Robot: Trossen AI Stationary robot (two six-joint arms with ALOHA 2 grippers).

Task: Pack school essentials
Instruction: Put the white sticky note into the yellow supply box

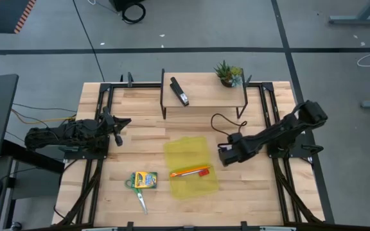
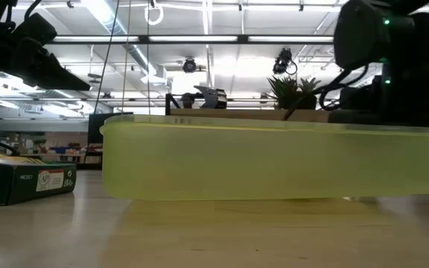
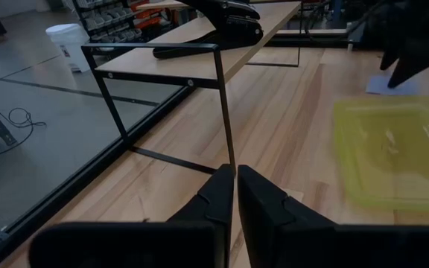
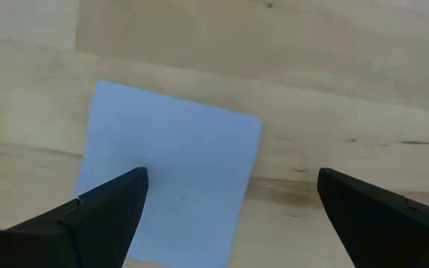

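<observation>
1. I see the right gripper [image 4: 233,205] spread wide, low over the table [image 1: 249,199] just right of the yellow-green tray [image 1: 191,165]; the one notepad [image 4: 171,175] lies flat between its fingers, nearer one.
2. Left gripper [image 3: 235,197] is clenched, empty, well left of the tray.
3. I count in the tray: orange pencil or pencils [image 1: 188,171], number unclear; one small red object. Left of it: one crayon box [image 1: 144,180], one scissors [image 1: 140,200].

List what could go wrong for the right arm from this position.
The pale blue notepad lies flat on the table under the open right claw; its fingers may skid over it or pinch only the top sheet. The yellow-green tray sits close beside, so the claw could nudge it.
</observation>
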